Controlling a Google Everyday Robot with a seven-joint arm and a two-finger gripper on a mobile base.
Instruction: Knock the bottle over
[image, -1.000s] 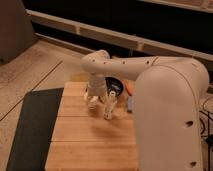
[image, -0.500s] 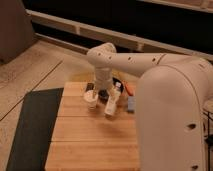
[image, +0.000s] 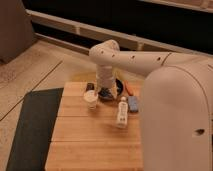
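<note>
One bottle: we see the bottle (image: 121, 112) on the wooden table (image: 80, 140), white cap toward the far side, pale body toward the near edge.
Long axis: it runs from far to near with a slight lean; we cannot tell whether it stands or lies flat.
Bottle's place: in front of the gripper (image: 103, 93) and off to its right in the camera view, apart from it.
Arm pose: the white arm (image: 135, 59) reaches in from the right, bends at a rounded joint (image: 104, 51) above the table's far edge, and drops straight down to the claw.
Claw's place: over the far part of the table, well above the surface.
Claw's state: it is part open.
White cup (image: 91, 99): just beside the claw, on its left in the camera view and slightly nearer to us.
Blue block (image: 133, 103): to the right of the claw, just beside the bottle's cap end.
Orange object (image: 129, 88): behind the blue block, near the table's far edge.
Dark round object (image: 119, 85): right behind the claw.
Dark mat (image: 32, 125): on the floor, well off to the left, along the table's side.
</note>
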